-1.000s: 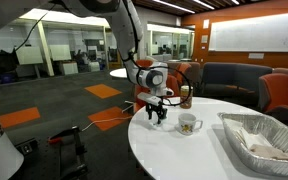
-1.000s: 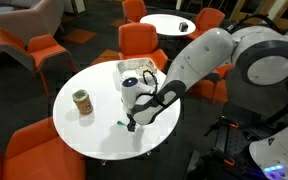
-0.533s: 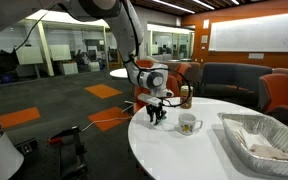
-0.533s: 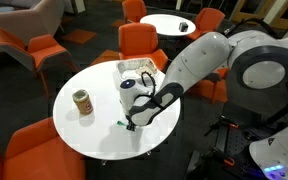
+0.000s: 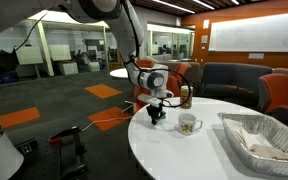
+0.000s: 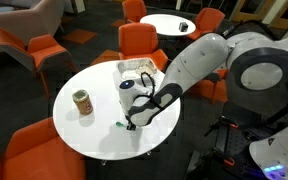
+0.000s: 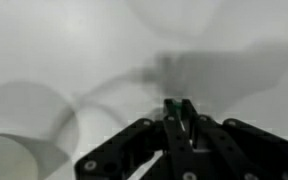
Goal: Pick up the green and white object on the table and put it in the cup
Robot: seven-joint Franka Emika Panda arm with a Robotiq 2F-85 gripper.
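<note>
Pinching the green and white object (image 7: 177, 118) between closed fingers, the gripper (image 5: 156, 117) sits low by the left edge of the table (image 5: 174, 150) — the grab looks done. Carrying it right to the cup (image 5: 189, 124) is left. Nothing blocks the way — the tan can (image 6: 82, 102) and foil tray (image 5: 246, 117) stand aside.

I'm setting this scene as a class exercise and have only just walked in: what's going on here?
A robot arm holds its tool low over the round white table, near the edge. In the wrist view the tool looks closed on the green and white object, which is at table level and not yet lifted. The cup stands a little way off on the table, and the object is not in it yet.
</note>
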